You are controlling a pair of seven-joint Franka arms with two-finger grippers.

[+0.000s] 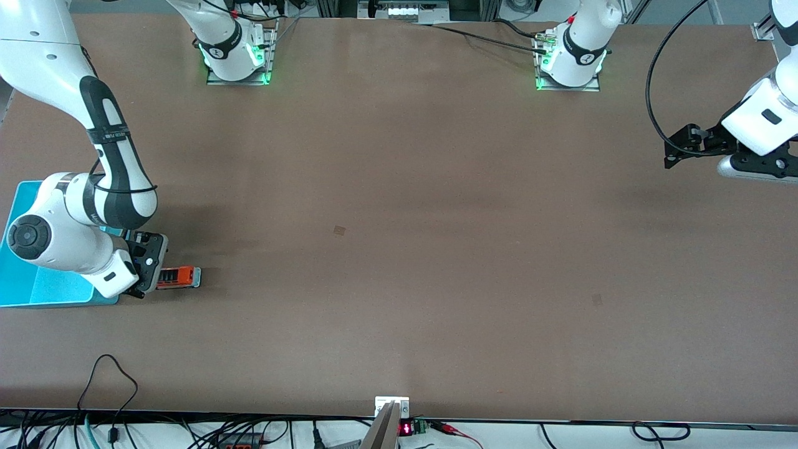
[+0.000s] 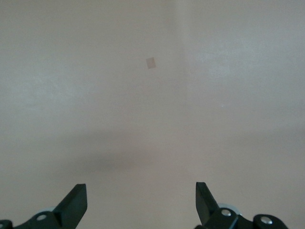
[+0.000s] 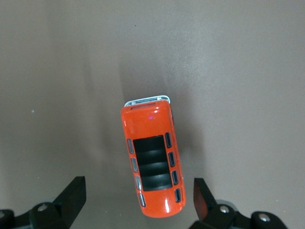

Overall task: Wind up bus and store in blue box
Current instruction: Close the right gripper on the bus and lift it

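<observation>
Right claw (image 3: 138,202) spread over bus (image 3: 152,160)

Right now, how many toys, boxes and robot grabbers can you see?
Toy bus: 1
Blue box: 1
Grabbers: 2, the left gripper and right gripper, both open
Total: 4

Bus (image 3: 152,161): orange, dark windows, set upright on the tabletop beside the box.
Box (image 1: 59,292): cyan, at the right arm's end.
</observation>
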